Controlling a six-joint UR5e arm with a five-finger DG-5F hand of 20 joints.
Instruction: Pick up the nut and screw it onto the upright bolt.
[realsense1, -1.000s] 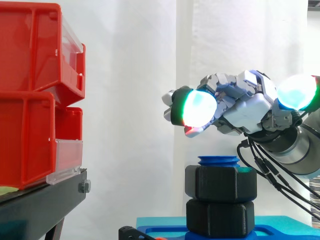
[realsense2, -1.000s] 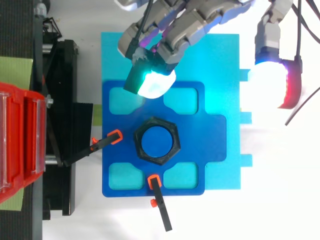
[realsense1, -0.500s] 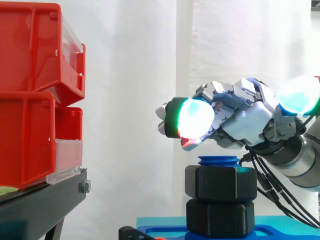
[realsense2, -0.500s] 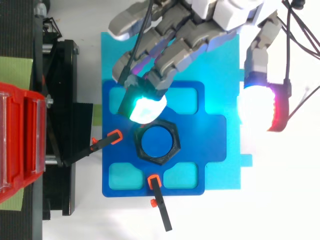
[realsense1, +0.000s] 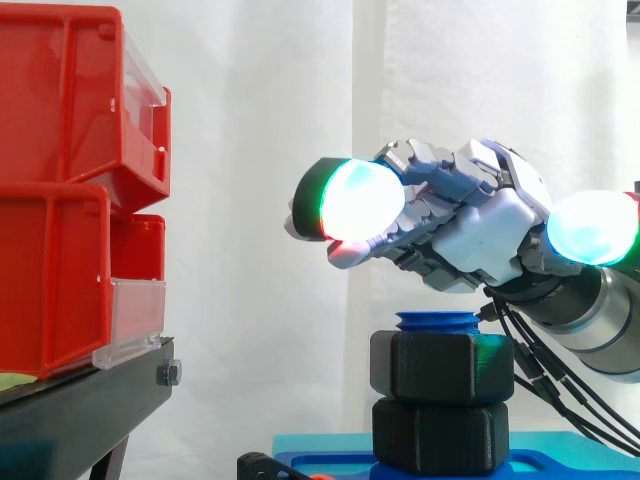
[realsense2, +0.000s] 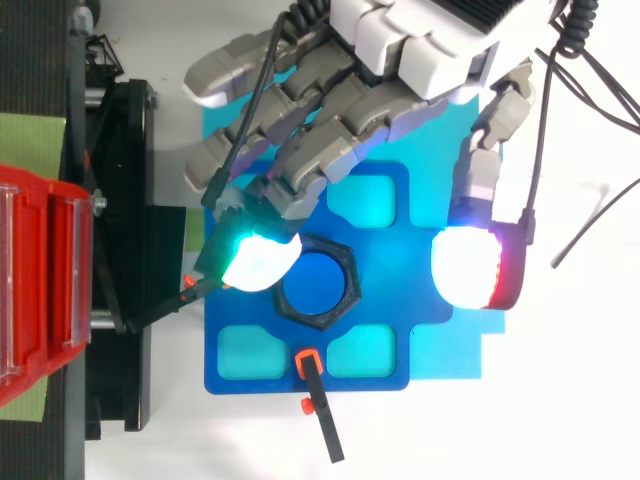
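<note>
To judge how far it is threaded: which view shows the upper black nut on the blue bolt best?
The side view: the nut shows in full profile, the bolt tip just above it. The top view shows its hexagon outline round the bolt, with one of the fingers over its left edge.

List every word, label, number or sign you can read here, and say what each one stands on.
None: no readable text shows on the red bins, the black nut, the blue bolt, the blue plate or the hand.
</note>
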